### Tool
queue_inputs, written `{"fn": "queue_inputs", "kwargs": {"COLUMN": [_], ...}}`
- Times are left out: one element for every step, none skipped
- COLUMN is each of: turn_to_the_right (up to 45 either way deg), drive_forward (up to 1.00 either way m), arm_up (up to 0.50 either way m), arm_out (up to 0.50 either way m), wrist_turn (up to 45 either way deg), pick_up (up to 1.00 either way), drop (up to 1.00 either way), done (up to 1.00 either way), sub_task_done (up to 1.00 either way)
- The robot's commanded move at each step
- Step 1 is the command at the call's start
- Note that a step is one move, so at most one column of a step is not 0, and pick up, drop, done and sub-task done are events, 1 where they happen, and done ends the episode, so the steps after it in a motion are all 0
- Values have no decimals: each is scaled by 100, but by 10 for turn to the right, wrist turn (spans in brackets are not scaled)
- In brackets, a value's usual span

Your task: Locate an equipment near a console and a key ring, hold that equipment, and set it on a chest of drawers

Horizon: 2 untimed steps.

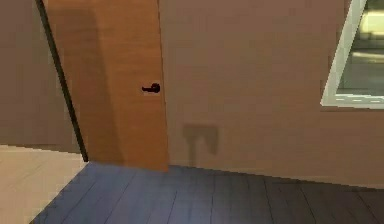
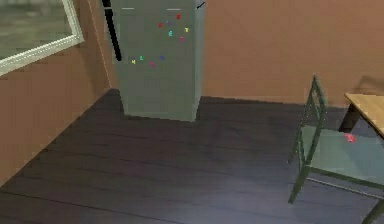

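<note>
A wooden tabletop corner (image 2: 368, 108) juts in at the arm side view's right edge. In front of it stands a grey-green chair (image 2: 330, 140) with a small red thing (image 2: 351, 139) lying on its seat; what that thing is cannot be told.
An orange wooden door (image 1: 108, 80) with a dark handle (image 1: 150, 88) stands ajar at the forward view's left, beige floor (image 1: 30, 180) beyond it. A white-framed window (image 1: 362, 55) sits at the right. A grey fridge (image 2: 158, 58) with coloured magnets stands against the far wall. Dark plank floor (image 2: 170, 160) lies between.
</note>
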Motion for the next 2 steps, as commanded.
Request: {"fn": "queue_inputs", "kwargs": {"turn_to_the_right": [0,-330], "drive_forward": [5,0], "arm_up": [0,0], "arm_out": [0,0], "wrist_turn": [0,0], "pick_up": [0,0], "drop": [0,0], "done": [0,0], "sub_task_done": [0,0]}}
